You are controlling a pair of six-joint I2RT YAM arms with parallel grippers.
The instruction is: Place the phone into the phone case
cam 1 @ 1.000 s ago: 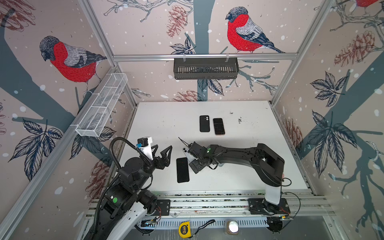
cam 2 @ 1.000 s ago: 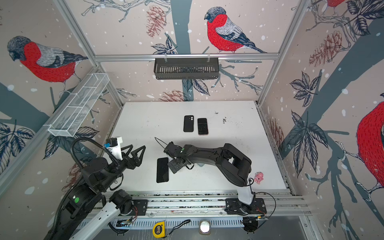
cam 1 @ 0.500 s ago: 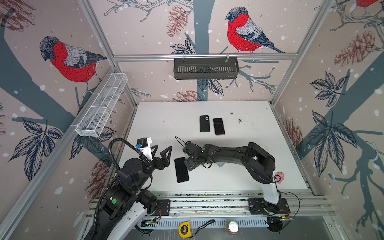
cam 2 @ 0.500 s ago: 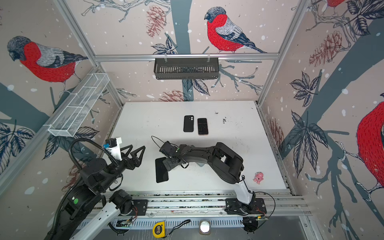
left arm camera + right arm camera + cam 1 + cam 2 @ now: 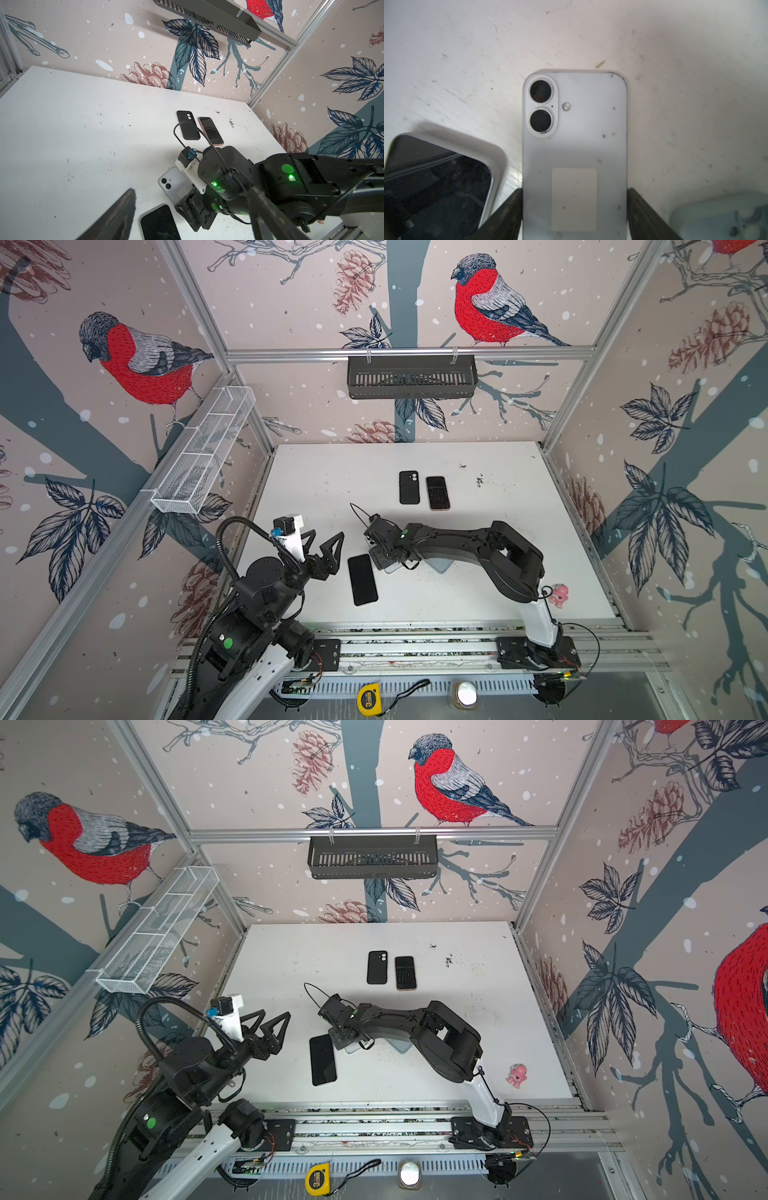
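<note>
The white phone is laid camera-side up on the table, near the pale blue case. Its long edges are clamped by the right gripper. The left gripper is held spread, empty. The phone should be lifted level and squared over the case.

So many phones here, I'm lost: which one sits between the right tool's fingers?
The white phone, lying camera side up, with the right tool closed on its edges. The screen-up phone beside it lies free.
</note>
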